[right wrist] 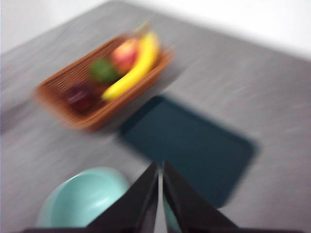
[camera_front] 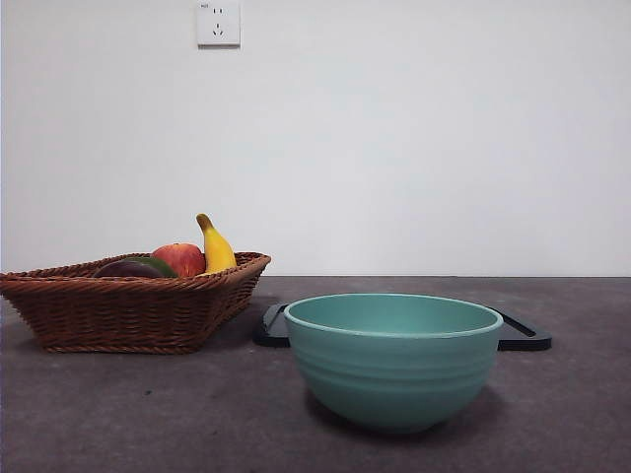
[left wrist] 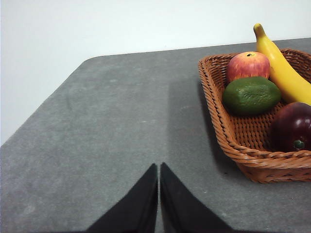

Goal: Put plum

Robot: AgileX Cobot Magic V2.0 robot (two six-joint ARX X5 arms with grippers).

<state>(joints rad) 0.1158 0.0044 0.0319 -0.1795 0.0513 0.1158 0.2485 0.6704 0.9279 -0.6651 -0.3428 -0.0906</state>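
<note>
The plum is dark maroon and glossy. It lies in the wicker basket beside a green fruit, a red-yellow apple and a banana. In the front view only the plum's top shows over the basket rim. The right wrist view is blurred and shows the plum as a dark blob in the basket. My left gripper is shut, over bare table away from the basket. My right gripper is shut, high above the bowl and tray.
A teal bowl stands in the front middle of the table; its rim shows in the right wrist view. Behind it lies a flat dark tray, also dark tray. The table edge turns a corner near the left arm.
</note>
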